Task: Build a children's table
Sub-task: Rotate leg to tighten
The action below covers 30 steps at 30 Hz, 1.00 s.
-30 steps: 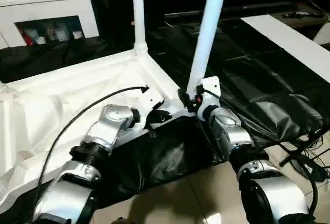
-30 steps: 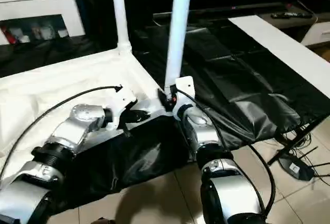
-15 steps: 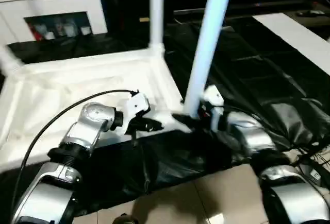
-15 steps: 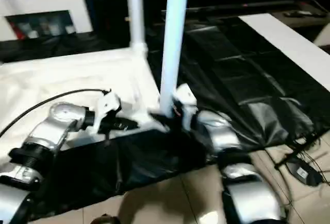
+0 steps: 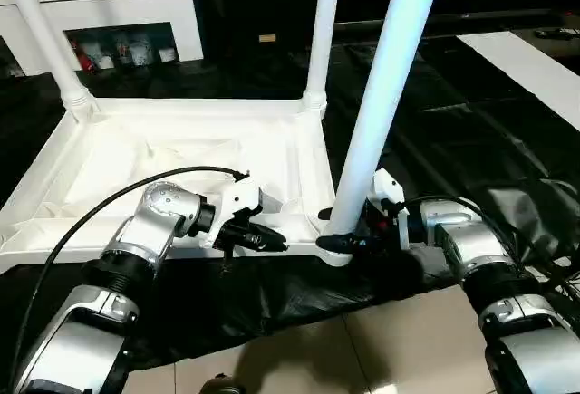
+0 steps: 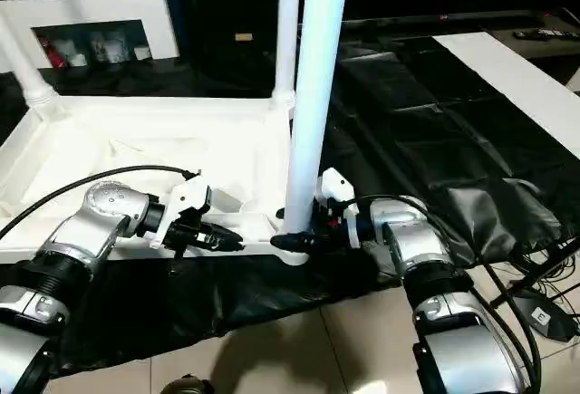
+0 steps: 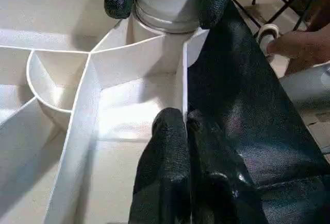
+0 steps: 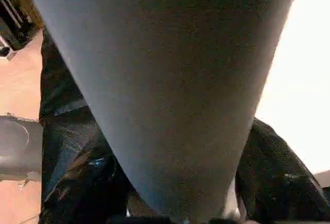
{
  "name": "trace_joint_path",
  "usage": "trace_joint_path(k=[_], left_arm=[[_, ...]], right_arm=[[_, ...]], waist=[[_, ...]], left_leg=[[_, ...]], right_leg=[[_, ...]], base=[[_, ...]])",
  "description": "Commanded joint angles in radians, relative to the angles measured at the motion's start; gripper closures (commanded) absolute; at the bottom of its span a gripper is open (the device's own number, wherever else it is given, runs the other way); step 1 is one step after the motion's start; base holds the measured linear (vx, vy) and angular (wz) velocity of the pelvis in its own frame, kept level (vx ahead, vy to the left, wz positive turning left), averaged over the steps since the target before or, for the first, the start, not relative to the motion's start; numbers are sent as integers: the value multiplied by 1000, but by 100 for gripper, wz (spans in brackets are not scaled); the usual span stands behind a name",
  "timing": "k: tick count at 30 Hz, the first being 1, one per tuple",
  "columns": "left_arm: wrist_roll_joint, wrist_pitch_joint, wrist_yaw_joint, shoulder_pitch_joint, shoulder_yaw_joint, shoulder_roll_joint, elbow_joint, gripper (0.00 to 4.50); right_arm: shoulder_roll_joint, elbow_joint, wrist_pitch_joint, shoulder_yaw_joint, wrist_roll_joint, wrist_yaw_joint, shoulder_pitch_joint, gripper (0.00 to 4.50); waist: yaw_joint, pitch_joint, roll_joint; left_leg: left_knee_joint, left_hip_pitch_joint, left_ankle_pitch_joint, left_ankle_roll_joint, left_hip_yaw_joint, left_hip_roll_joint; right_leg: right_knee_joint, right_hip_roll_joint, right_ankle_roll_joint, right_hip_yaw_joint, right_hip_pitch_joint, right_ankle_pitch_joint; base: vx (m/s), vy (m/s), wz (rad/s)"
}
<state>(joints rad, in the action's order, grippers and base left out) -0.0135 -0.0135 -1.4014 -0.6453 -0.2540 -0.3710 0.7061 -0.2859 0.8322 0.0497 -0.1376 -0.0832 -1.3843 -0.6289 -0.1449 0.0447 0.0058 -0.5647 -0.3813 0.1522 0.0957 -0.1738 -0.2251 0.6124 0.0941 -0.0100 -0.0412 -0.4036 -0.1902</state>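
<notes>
Upside down on black sheeting over a worktable: table [image 5: 181, 154], white, ribbed underside up, rounded corners. Three legs up in view: far-left leg [image 5: 41, 36] at 10 o'clock, far-right leg [image 5: 323, 32] at 12, near-right leg [image 5: 385, 95] at 4, its foot in the corner socket. Near-left corner out of frame (so fourth leg unaccounted for). Probably well past halfway; near leg likely being seated or turned home, then flipping upright. Right pincer [image 5: 349, 242] clasped round the base of the near-right leg, a finger either side. Left pincer [image 5: 267, 242] clenched, nipping the thin near rim beside that socket. White cabinet [image 5: 109, 14] beyond at 11.
</notes>
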Motion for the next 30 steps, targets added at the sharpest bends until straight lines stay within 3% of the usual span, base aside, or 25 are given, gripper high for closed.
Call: trace_joint_path(k=[1,4,5,6,8,10,11,15,19,22,23,26,30], left_arm=[[8,14,30,-36,-14,35,2,450],[10,-2,57,-34,-2,41,3,450],[8,-21,91,-33,7,49,4,450],[3,-40,134,-35,17,60,7,450],[1,-50,162,-38,24,69,11,450],[-14,-74,256,-46,35,104,18,450],[-18,-77,272,-47,35,111,18,450],[-35,-119,394,-53,39,185,22,450],[-56,-131,501,-63,35,242,48,450],[-76,-128,537,-62,24,260,52,450],[-83,-127,543,-58,19,263,48,450],[-76,-131,515,-43,16,259,24,450],[-60,-98,446,-32,10,217,10,450]], right_arm=[[43,-14,-36,-105,29,-76,29,211],[60,-19,-61,-69,6,-24,33,211],[79,-12,-77,-30,-11,52,30,211],[101,0,-83,8,-21,143,25,211],[113,9,-88,26,-21,203,21,211],[162,68,-66,75,4,451,3,212],[171,78,-62,84,7,494,0,213],[253,145,-51,144,7,793,-25,217],[323,183,-50,181,5,967,-55,222],[353,200,-37,184,17,1017,-73,222],[364,203,-19,186,13,1005,-78,178],[366,201,4,204,-10,982,-87,162],[313,187,30,161,27,902,-84,118]], waist=[[4,-64,-3],[4,-64,-2],[4,-64,-1],[5,-61,-2],[9,-58,-1],[11,-57,0],[19,-54,-1],[39,-55,2],[46,-55,2],[49,-56,3],[50,-56,1],[52,-55,2],[53,-57,1]], left_leg=[[61,19,248,-42,-13,-4],[61,19,248,-41,-13,-4],[61,20,252,-40,-13,-4],[64,18,263,-32,-12,-3],[68,22,298,-10,-11,-3],[71,24,319,8,-9,-5],[77,23,351,32,-3,0],[78,25,371,39,-2,2],[77,24,364,32,-4,6],[76,22,358,26,-4,5],[76,21,355,24,-4,6],[77,21,368,13,-4,5],[77,20,356,8,-5,4]], right_leg=[[-62,33,258,20,43,-114],[-62,33,259,20,43,-111],[-63,33,258,20,43,-118],[-64,34,253,20,42,-142],[-71,36,235,22,38,-217],[-77,41,211,24,36,-282],[-83,43,184,22,36,-355],[-88,38,177,24,33,-346],[-89,34,176,24,32,-315],[-89,33,176,24,33,-294],[-89,32,175,23,34,-285],[-91,34,174,24,34,-295],[-88,31,182,23,36,-264]], base=[[0,0,0],[0,0,0],[0,0,0],[0,0,0],[0,0,0],[0,0,0],[0,0,0],[0,0,0],[0,0,0],[0,0,0],[0,0,0],[0,0,0],[0,0,0]])
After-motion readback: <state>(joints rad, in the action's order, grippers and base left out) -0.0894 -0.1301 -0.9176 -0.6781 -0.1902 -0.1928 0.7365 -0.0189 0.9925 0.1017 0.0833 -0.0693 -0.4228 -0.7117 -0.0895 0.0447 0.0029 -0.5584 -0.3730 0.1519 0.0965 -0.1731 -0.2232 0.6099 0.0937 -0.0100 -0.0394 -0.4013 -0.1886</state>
